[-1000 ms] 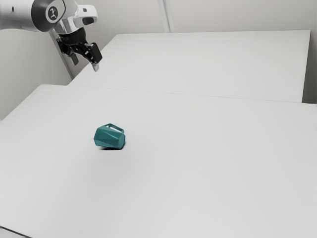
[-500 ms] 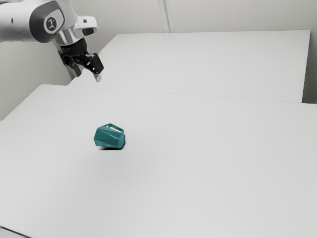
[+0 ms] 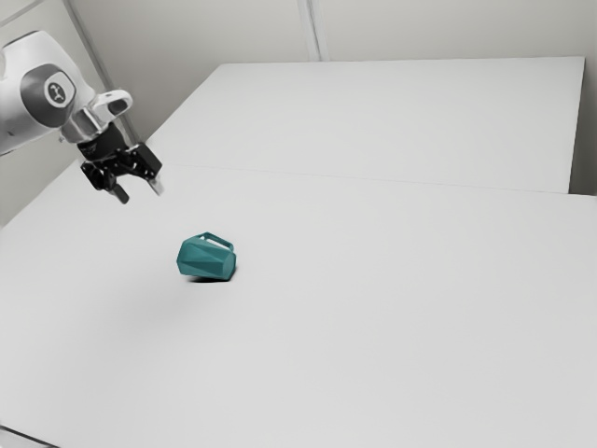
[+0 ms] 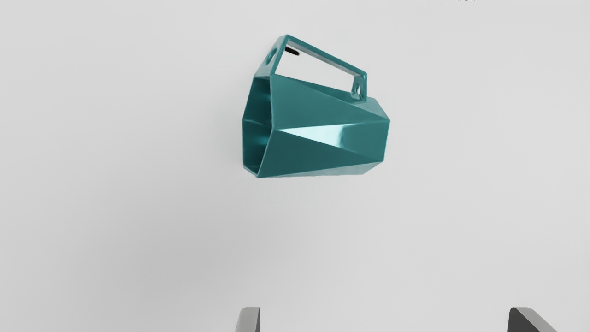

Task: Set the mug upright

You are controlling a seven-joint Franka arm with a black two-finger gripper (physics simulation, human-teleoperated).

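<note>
My gripper [image 3: 140, 190] hangs in the air above the table, up and toward the exterior view's left from the mug [image 3: 207, 259]. In the wrist view the gripper [image 4: 384, 319] is open, its two fingertips wide apart with nothing between them. The teal faceted mug [image 4: 322, 133] lies on its side, ahead of the fingertips and apart from them. Its open mouth and its base point to opposite sides, and its angular handle [image 4: 327, 57] stands out from the body.
The white table [image 3: 373, 317] carries the mug. Beyond it stands another white surface [image 3: 401, 117], with a pale wall [image 3: 448, 28] behind. A thin dark line runs at the exterior view's lower left corner.
The arm has come lower and, since the middle picture, swung toward the exterior view's left, with the hand tilted differently. The mug has not moved.
</note>
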